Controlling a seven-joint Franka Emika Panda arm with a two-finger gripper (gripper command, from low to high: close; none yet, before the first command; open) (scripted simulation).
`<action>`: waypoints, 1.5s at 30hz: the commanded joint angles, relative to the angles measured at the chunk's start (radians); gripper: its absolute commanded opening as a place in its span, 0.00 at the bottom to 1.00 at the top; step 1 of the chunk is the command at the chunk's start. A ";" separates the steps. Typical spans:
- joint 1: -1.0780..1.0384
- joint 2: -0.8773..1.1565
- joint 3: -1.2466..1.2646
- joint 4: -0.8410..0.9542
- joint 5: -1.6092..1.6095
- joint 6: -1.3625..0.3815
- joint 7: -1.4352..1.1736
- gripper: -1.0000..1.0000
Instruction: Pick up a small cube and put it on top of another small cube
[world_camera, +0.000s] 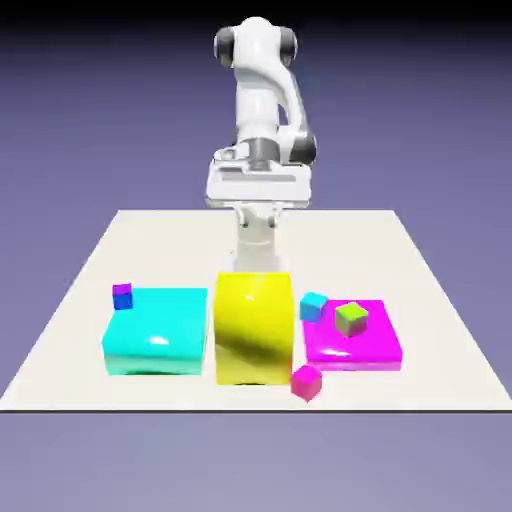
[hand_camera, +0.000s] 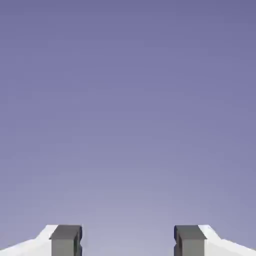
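Tool (hand_camera: 128, 240) wide open, empty, facing only backdrop — small cubes (world_camera: 313, 306) scattered well below among big blocks (world_camera: 253, 327) on the surface (world_camera: 430, 300), risking a blind descent clipping the tall yellow one.

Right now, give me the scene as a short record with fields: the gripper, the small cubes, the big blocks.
gripper: open, wide gap, nothing between the fingers; hand view shows only backdrop
purple cube: at the cyan block's far corner, on the exterior view's left
blue cube: between the yellow block and the magenta block
green cube: on top of the magenta block
pink cube: on the table, near the yellow block's front corner
cyan block: low slab
yellow block: tallest, middle
magenta block: low slab
stacked: none cube on cube yet
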 joint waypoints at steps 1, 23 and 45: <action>0.002 0.036 0.009 0.031 -0.014 -0.039 -0.004 0.50; 0.045 0.834 0.214 0.722 -0.323 -0.888 -0.089 0.50; 0.059 1.302 0.321 1.076 -0.514 -1.321 -0.125 0.00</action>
